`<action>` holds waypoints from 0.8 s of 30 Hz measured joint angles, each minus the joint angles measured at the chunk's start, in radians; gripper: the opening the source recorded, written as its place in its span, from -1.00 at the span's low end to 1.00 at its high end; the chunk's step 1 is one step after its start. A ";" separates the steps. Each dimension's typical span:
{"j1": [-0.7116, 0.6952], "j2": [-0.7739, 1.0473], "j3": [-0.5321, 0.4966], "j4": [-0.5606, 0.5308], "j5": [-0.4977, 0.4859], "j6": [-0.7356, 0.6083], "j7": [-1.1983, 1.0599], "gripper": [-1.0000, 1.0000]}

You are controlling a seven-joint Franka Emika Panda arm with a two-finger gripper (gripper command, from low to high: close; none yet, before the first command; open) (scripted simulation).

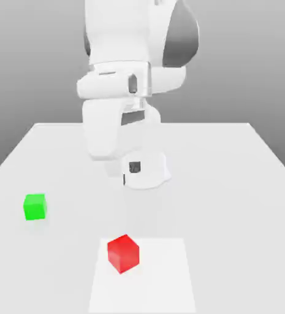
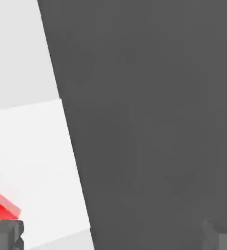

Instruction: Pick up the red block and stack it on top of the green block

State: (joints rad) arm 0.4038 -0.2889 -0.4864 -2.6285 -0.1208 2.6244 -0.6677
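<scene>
Red block [image 1: 123,252]: one, on pale counter [image 1: 243,202] (near front edge). Green block [image 1: 35,206]: one, well apart toward exterior view's left. Claw [image 2: 113,235]: wide, empty, red block well below the fingers [image 2: 5,234].

Red block [image 1: 123,252] on a pale square patch [image 1: 163,282], green block [image 1: 35,206] well apart on the exterior view's left.
</scene>
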 joint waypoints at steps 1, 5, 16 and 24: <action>0.010 0.015 -0.013 -0.009 0.001 0.009 -0.045 0.00; 0.047 0.076 -0.061 -0.046 0.013 0.047 -0.227 0.00; 0.103 0.257 -0.129 -0.149 0.097 0.150 -0.767 0.00; -0.070 0.510 0.139 -0.119 0.514 0.320 -1.146 0.00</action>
State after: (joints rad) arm 0.3339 0.2210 -0.3478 -2.7477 0.3936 2.9441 -1.8139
